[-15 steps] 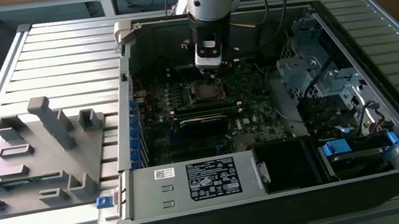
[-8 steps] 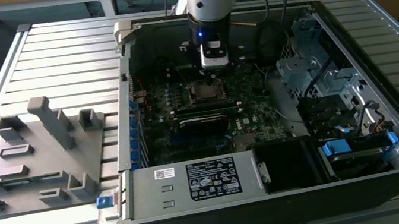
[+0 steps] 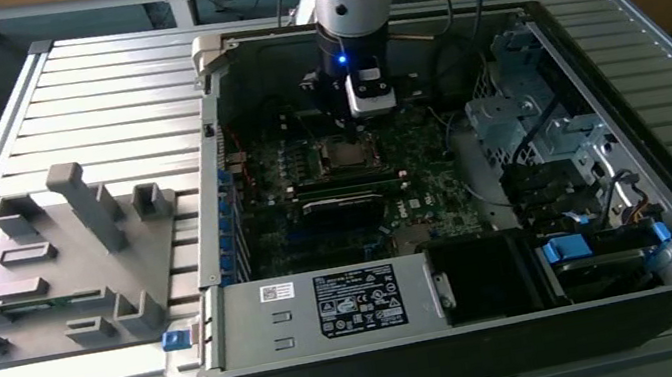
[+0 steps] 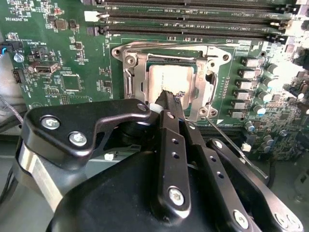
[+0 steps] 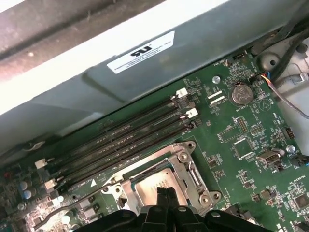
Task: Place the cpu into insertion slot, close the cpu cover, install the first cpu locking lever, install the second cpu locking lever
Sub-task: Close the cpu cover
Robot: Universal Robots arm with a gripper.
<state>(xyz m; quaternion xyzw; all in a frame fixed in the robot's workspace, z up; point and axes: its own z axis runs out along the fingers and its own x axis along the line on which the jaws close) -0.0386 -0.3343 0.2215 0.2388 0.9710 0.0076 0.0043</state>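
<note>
Silvery cpu [image 4: 171,79] seated, cpu cover [image 4: 208,92] apparently down around it; tool [image 4: 166,96] clenched, empty, just above; locking lever [image 4: 227,137] looks loose, latching left.

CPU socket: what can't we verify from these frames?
- cpu: one edge hidden under the gripper in both wrist views; contact unclear.
- cpu cover: one side behind the gripper, second wrist view.
- insertion slot: too small in the exterior view to judge the cover's state.
- locking lever: one end runs behind the gripper, second wrist view.
</note>
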